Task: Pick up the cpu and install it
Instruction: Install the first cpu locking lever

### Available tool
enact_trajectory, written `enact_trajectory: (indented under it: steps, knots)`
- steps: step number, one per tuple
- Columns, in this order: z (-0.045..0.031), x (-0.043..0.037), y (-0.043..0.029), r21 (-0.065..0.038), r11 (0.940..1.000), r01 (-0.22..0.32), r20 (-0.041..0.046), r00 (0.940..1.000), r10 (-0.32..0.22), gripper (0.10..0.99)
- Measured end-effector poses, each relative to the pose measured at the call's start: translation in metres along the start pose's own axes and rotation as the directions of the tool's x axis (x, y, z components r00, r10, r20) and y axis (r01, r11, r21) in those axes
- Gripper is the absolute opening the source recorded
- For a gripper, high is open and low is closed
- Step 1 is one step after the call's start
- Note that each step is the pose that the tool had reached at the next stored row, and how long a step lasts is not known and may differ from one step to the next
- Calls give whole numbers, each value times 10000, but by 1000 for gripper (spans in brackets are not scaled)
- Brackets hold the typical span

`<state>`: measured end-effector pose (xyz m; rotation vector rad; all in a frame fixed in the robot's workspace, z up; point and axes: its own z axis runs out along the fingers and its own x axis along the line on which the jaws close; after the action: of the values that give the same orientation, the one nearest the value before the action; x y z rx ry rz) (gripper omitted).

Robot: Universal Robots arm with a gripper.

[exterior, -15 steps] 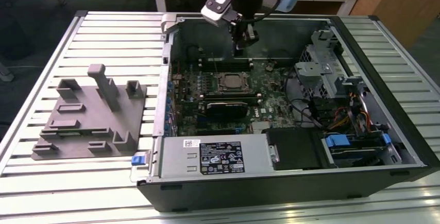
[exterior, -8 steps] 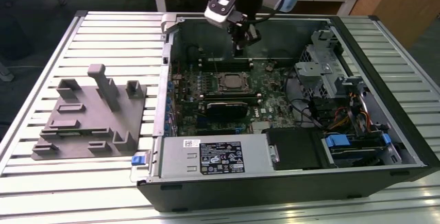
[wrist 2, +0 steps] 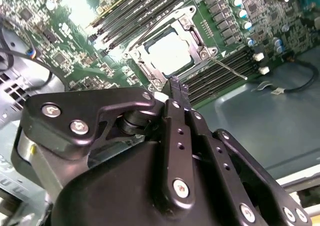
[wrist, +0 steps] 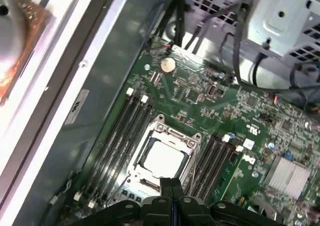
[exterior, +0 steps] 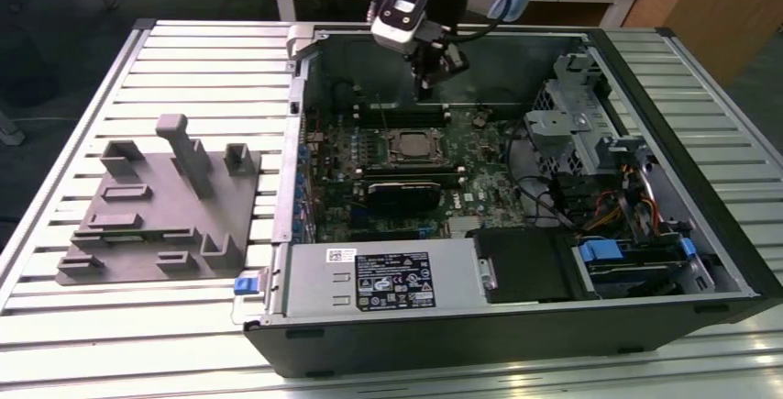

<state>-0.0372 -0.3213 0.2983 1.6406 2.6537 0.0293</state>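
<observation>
The small flat square cpu with its pale silver-grey metal top point(exterior: 413, 147) lies inside the metal frame of its socket on the green circuit board point(exterior: 485, 157), near the middle of the open black tower computer case point(exterior: 490, 346). In both wrist views the chip point(wrist 2: 170, 50) point(wrist: 161, 159) appears as a bright square ringed by the socket's steel frame, with dark rows of memory slots point(wrist: 118, 135) running along either side of it.

The arm's black gripper point(exterior: 424, 87) hangs over the board at roughly 12 o'clock from the socket in the exterior view, clear of the chip. Its two slim fingers are clenched flat against each other (only a thin seam shows between them in both wrist views) with nothing caught in the pinch point(wrist 2: 177, 87) point(wrist: 172, 184).

At 6 o'clock from the socket sits a black rectangular smooth-faced part point(exterior: 404, 194). Well out at 9 o'clock from the case, the large grey moulded plastic tray with upright blocks point(exterior: 147, 227) rests on the pale slatted metal table point(exterior: 183, 69).
</observation>
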Motion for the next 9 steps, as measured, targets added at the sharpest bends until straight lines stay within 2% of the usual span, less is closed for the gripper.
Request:
enact_trajectory:
  steps: [9]
  knots:
    - [1,0,0,-9,9960,892,-24,9960,-892,106]
